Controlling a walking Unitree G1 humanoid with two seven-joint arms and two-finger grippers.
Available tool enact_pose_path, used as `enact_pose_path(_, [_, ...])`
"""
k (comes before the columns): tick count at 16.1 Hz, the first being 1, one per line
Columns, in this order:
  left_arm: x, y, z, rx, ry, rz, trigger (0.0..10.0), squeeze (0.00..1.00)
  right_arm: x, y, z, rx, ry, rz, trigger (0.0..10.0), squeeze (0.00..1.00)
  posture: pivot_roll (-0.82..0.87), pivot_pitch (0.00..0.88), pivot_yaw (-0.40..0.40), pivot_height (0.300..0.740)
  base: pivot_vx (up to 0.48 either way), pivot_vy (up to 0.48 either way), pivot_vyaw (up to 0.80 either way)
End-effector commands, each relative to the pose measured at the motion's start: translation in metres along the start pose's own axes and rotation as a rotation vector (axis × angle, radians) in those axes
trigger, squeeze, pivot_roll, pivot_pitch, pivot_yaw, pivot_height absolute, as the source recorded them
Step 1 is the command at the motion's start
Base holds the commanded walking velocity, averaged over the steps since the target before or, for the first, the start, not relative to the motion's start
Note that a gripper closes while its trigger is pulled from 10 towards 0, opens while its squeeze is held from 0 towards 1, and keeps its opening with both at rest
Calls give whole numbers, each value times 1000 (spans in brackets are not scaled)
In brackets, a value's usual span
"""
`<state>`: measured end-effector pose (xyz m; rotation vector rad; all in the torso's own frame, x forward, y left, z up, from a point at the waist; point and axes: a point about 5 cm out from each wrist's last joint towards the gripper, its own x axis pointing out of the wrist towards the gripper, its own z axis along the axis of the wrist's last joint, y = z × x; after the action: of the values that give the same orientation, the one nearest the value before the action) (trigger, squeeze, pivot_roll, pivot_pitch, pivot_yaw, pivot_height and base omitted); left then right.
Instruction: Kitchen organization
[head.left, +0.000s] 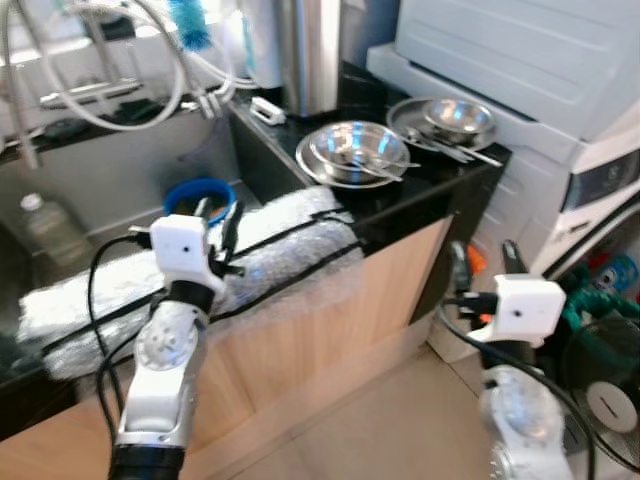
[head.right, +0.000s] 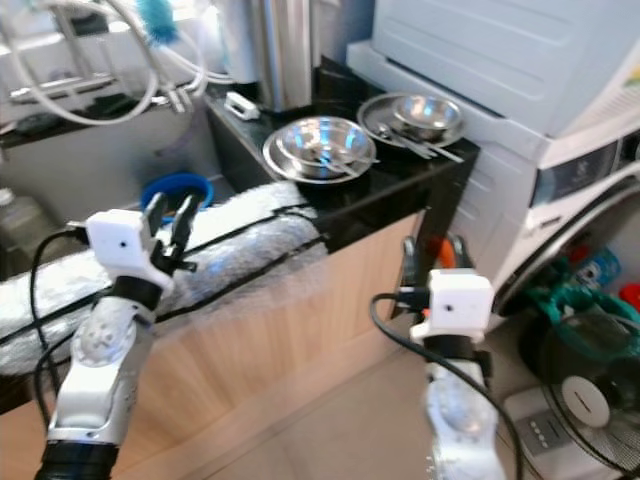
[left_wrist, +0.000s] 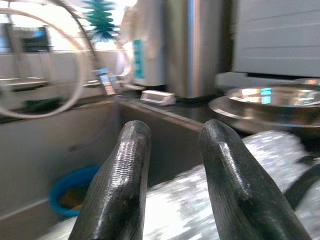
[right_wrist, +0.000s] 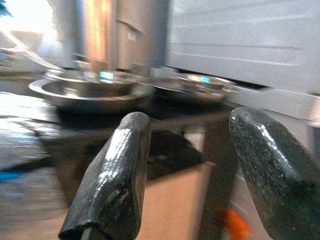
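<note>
left end effector (head.left: 218, 222) raised over the front edge of the black desk (head.left: 420, 195), fingers apart, nothing between them. it sits just above the bubble-wrap padding (head.left: 270, 255) strapped along the desk edge with black cords, pointing toward the sink (head.left: 120, 175). blue bowl (head.left: 197, 194) lies down in the sink, just beyond the fingertips. plastic bottle (head.left: 45, 228) stands in the sink further to the left.

right end effector (head.left: 487, 262) hangs low beside the desk's end panel, in front of the white appliance (head.left: 560, 90), fingers apart, empty. orange object near the floor behind it, too blurred to identify.

on the desk: stacked steel bowls (head.left: 355, 150) with a utensil resting in them, near the front edge; a second steel plate and bowl (head.left: 455, 118) just to their right with utensils across the rim. tall steel canister (head.left: 308, 55) behind them, small white item (head.left: 267, 110) beside its base. white hoses (head.left: 100, 70) and a blue-green brush (head.left: 190, 20) over the sink. fan (head.left: 605, 385) on the floor, far right.
</note>
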<state>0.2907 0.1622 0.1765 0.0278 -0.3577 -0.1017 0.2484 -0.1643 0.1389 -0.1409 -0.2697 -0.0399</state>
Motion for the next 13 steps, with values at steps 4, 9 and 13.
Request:
enact_pose_path(4, [2,0,6,-1,-20,9,10000,0,1,1,4,11,-22,12,10000,0,-110,0,60,740,0,0,0])
enact_pose_path(9, [-10,10,-1,14,16,72,10000,0,2,3,6,3,-30,42,10000,0,-112,11,54,740,0,0,0])
enact_pose_path(13, [-20,28,-2,60,35,131,10000,0,0,3,4,0,-23,57,10000,0,-103,16,49,740,0,0,0])
